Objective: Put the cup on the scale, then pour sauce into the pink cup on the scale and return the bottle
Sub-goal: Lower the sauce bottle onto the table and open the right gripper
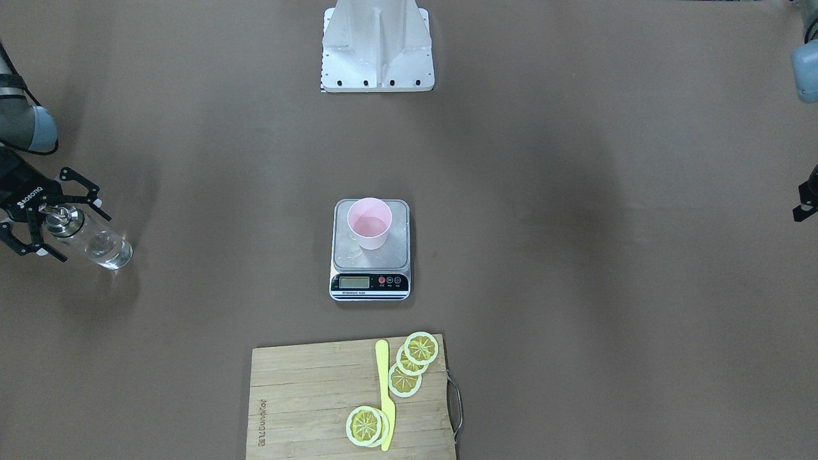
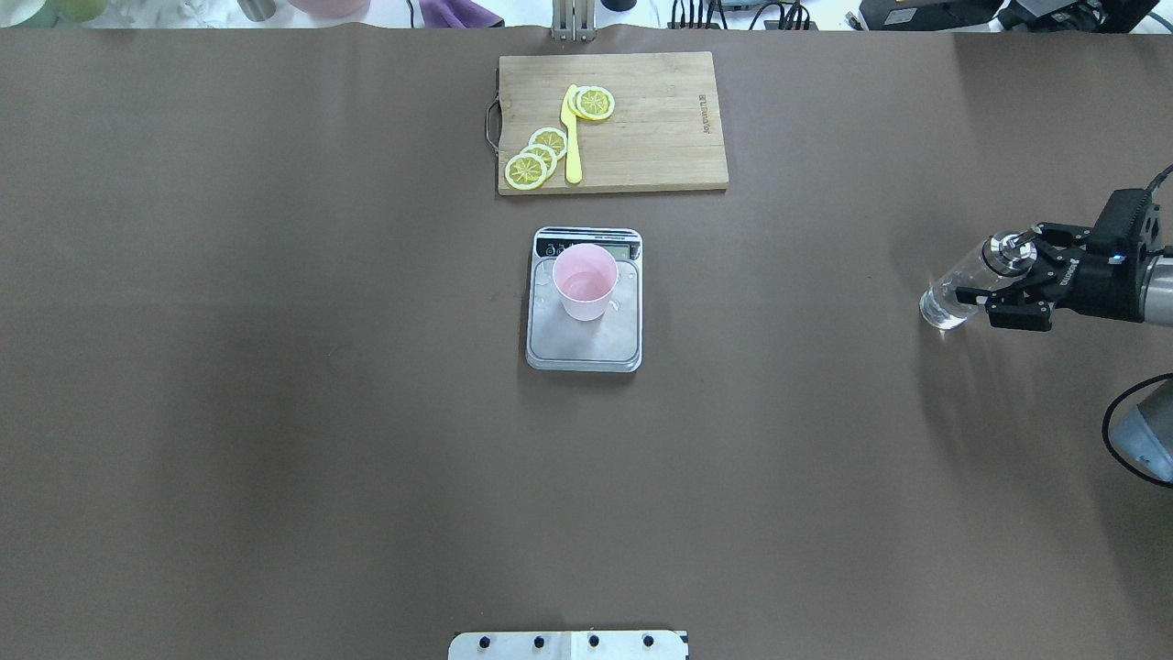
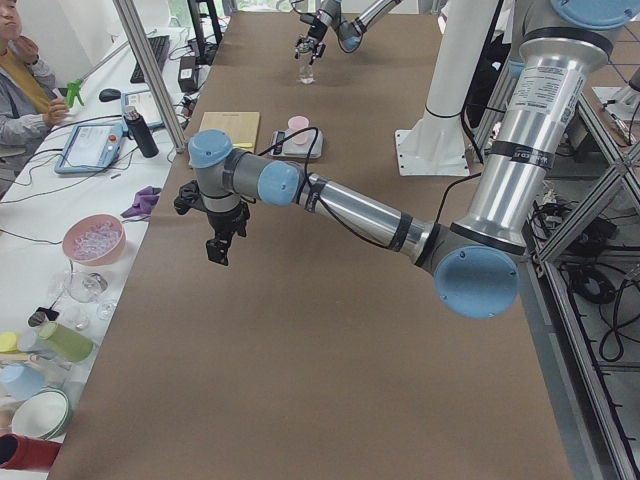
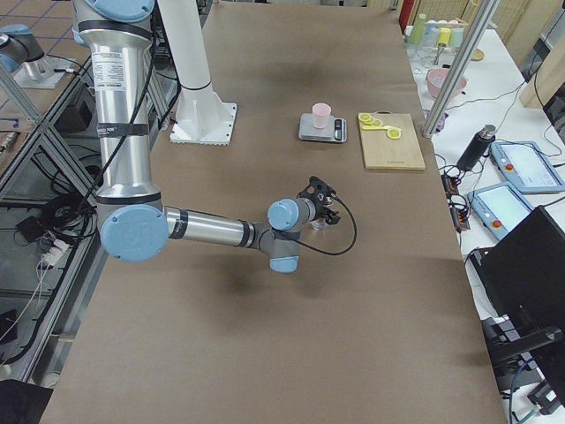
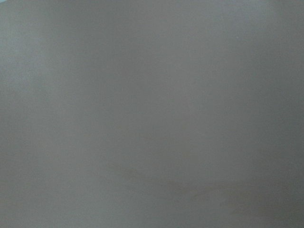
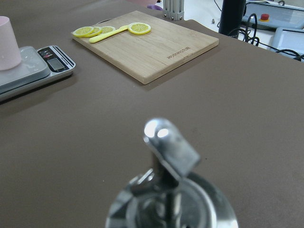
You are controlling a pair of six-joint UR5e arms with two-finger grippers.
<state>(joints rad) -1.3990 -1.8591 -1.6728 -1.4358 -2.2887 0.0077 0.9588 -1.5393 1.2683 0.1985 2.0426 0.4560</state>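
With the cup (image 1: 369, 222) sitting on the scale (image 1: 370, 259) mid-frame, the right gripper (image 1: 78, 233) at far left is straddling the bottle (image 1: 107, 248), jaws spread clear, seemingly leaving it standing on the desk (image 1: 575, 287); the left gripper (image 3: 218, 235) is unreadable.

front view's right edge clips left gripper (image 1: 806, 202), jaw state unclear. left wrist view: probably just blurry table (image 5: 152, 114). scale (image 1: 391, 253) LCD too small to read. bottle (image 6: 172, 209) cap blurred, cropped at right wrist view's bottom.
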